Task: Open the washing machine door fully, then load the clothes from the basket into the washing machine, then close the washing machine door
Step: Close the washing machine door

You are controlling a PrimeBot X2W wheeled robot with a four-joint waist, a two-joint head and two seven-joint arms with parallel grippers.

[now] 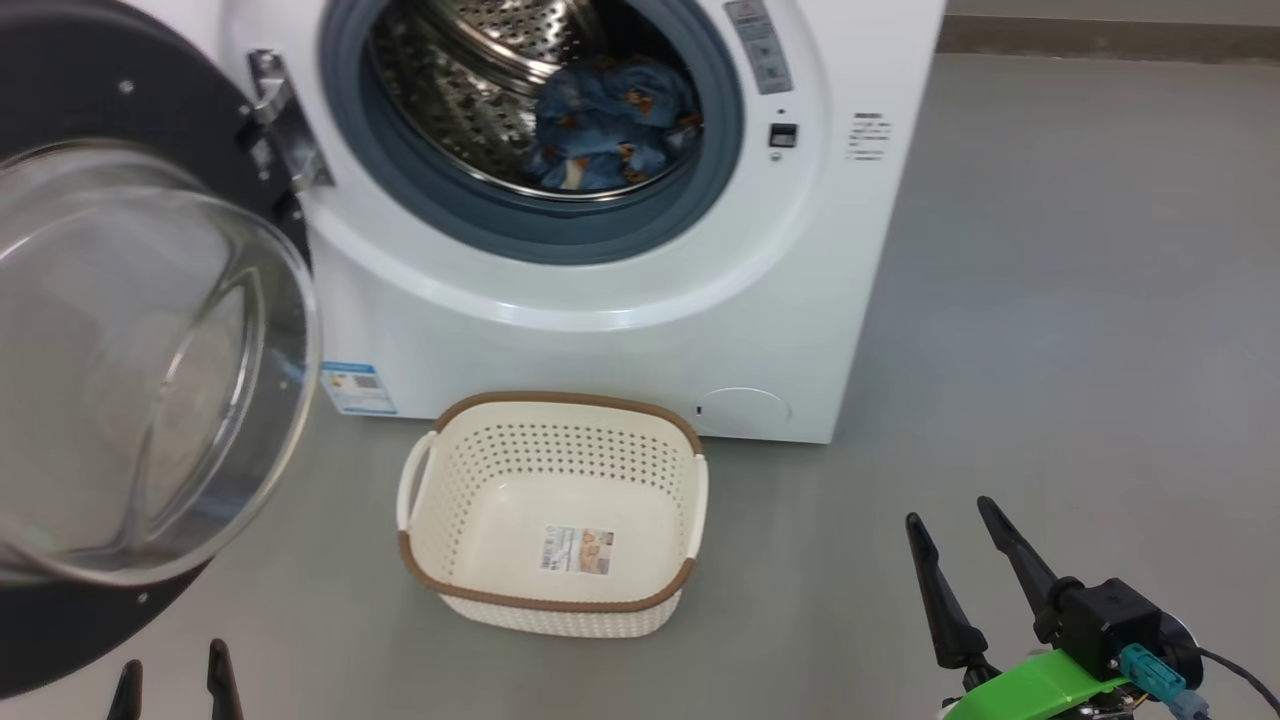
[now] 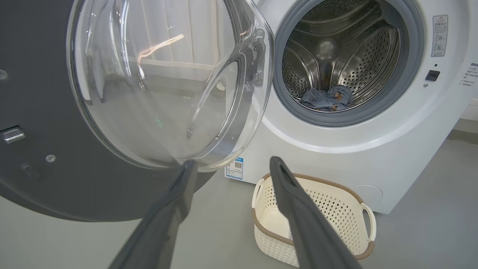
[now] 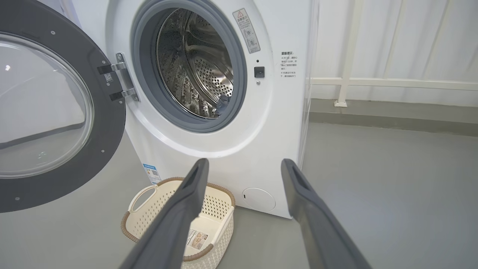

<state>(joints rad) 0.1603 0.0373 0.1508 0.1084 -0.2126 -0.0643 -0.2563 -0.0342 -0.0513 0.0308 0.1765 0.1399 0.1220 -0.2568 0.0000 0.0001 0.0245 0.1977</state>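
The washing machine [image 1: 620, 330] stands with its door [image 1: 140, 360] swung wide open to the left, glass bowl bulging outward. Light blue clothes [image 1: 610, 125] with small bears lie inside the steel drum, seen also as a bundle of clothes [image 2: 328, 98] from the left wrist. The cream basket [image 1: 555, 515] sits on the floor before the machine, with only a label on its bottom. My left gripper [image 1: 170, 675] is open at the lower left, close below the door. My right gripper [image 1: 955, 515] is open at the lower right, apart from the basket.
Grey floor [image 1: 1080, 300] stretches to the right of the machine. A white railing [image 3: 392, 82] and wall stand behind it in the right wrist view. The open door [image 2: 112, 93] takes up the room on the left.
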